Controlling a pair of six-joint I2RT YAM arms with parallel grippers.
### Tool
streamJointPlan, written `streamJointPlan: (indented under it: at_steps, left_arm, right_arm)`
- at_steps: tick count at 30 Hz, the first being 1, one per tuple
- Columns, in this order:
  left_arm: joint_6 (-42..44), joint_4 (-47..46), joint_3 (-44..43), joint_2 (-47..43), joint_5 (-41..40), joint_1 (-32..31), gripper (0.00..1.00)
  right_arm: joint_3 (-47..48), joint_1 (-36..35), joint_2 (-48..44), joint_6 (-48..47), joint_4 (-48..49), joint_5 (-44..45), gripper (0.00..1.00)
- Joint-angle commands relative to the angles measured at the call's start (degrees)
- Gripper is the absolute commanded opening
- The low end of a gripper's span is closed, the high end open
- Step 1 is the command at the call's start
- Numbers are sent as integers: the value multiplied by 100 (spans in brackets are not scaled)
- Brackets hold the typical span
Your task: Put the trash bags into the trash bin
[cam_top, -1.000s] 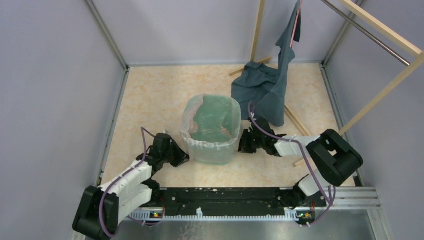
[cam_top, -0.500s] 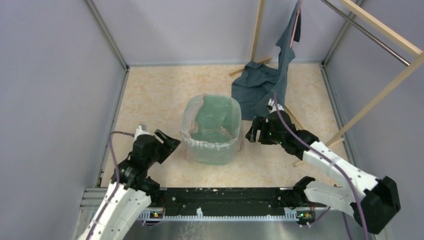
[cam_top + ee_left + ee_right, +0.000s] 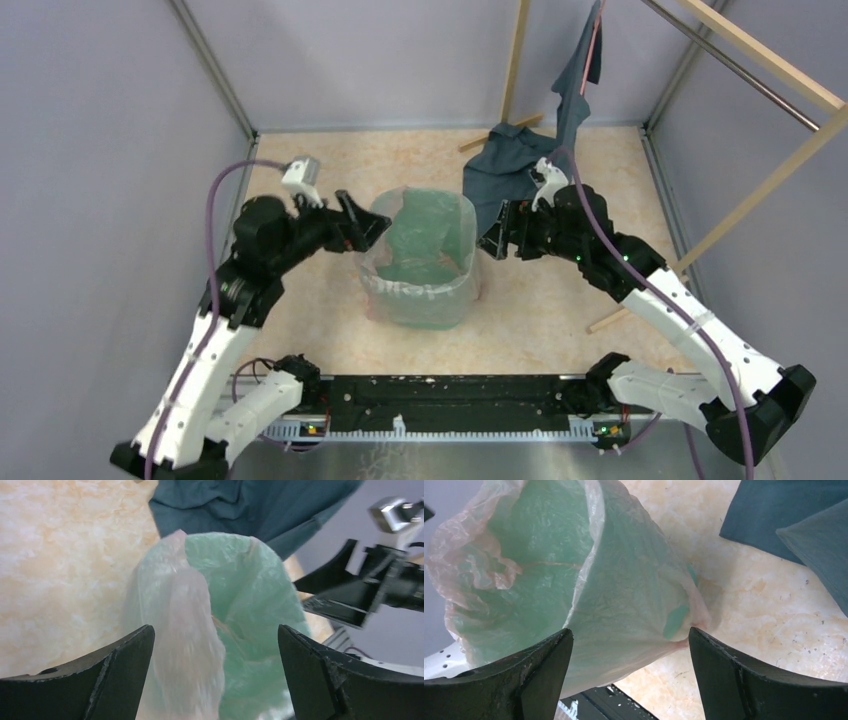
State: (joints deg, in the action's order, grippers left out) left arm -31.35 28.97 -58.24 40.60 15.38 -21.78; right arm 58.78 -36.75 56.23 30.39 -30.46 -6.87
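**Bag in bin, both grippers spread**

One green bin [image 3: 425,310] stands mid-table, with one pink bag [image 3: 375,245] lining it and lapping over its rim. One blue cloth [image 3: 515,175] lies behind. Two grippers, left [image 3: 368,222] and right [image 3: 497,237], hover spread beside opposite rims, empty. Lining looks nearly done; the next move is probably to tuck the loose film down

1. We see the trash bag [image 3: 624,595] as thin, glossy, wrinkled pale-pink plastic film.
2. The trash bin [image 3: 675,620] under it looks like smooth mint-green plastic.
3. The garment [image 3: 510,170] at the far right is matt blue-grey cloth.
4. The desk [image 3: 259,156] has a smooth, marbled beige surface.
5. The frame [image 3: 760,192] on the right is bare pale wood.
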Motion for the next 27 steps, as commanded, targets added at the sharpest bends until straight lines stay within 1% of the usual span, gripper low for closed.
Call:
streamJointPlan:
  at_steps: [1, 4, 7, 8, 11, 13, 15, 18, 19, 21, 23, 24, 27]
  left_arm:
    - [1135, 484, -619, 1239, -204, -134, 99]
    - [1265, 488, -708, 1469, -669, -300, 99]
    - [1368, 569, -715, 1574, -1185, -501, 98]
    - [1376, 657, -720, 1605, -1416, -546, 96]
    - [1290, 941, -699, 1651, -2080, -576, 75]
    - [1217, 944, -604, 1540, -2226, -575, 62]
    - [1088, 882, -517, 1372, -2337, -581, 45]
    - [996, 723, -396, 1149, -2446, -581, 30]
    - [984, 689, -364, 1110, -2447, -581, 25]
    - [960, 655, -326, 1117, -2398, -577, 13]
    - [883, 635, -279, 1162, -2302, -577, 4]
    - [813, 603, -248, 1182, -2232, -577, 2]
    - [533, 402, -74, 1116, -2088, -581, 0]
  right_arm:
    - [437, -58, 331, -113, 163, -85, 86]
    - [719, -138, 653, -188, -73, 74, 86]
    - [816, -188, 599, -275, -155, 332, 86]
    - [819, -186, 550, -313, -199, 461, 87]
    - [862, -190, 471, -435, -421, 739, 87]
    - [934, -186, 439, -484, -564, 924, 87]
    - [1038, -191, 402, -537, -683, 1024, 87]
    - [1361, -187, 380, -600, -920, 1214, 87]
    - [1478, -191, 376, -606, -950, 1206, 87]
    - [1625, -188, 407, -548, -891, 991, 87]
    - [1730, -226, 504, -421, -751, 719, 87]
    - [1786, -308, 591, -362, -663, 566, 87]
    - [2086, -827, 902, -336, -544, 731, 87]
